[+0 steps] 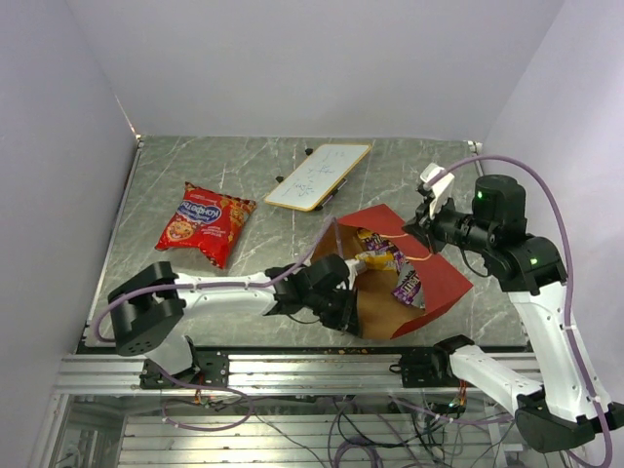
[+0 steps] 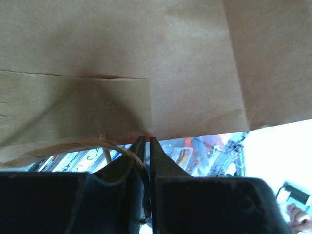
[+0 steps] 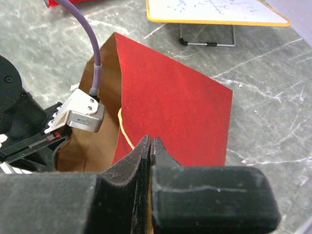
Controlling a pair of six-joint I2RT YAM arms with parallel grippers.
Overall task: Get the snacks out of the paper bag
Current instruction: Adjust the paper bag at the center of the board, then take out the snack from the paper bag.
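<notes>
The paper bag point(image 1: 434, 278), red outside and brown inside, is held up open between my arms. Small candy packets, one yellow point(image 1: 375, 259) and one purple point(image 1: 408, 285), show in its mouth. The large red chip bag point(image 1: 203, 222) lies on the table at the left, outside the bag. My left gripper point(image 1: 346, 285) is slightly open at the near tan cord handle point(image 2: 119, 147) under the bag's kraft wall point(image 2: 146, 63). My right gripper point(image 1: 421, 230) is shut on the far cord handle point(image 3: 124, 130) at the red wall point(image 3: 175, 102). Both show in their wrist views, the left gripper point(image 2: 146, 140) and the right gripper point(image 3: 150, 141).
The white board with scribbles point(image 1: 319, 175) stands on its wire stand behind the bag, and also shows in the right wrist view point(image 3: 214, 9). The left arm's wrist camera point(image 3: 80, 113) hangs close by the bag's mouth. White walls enclose the grey marble table point(image 1: 244, 156).
</notes>
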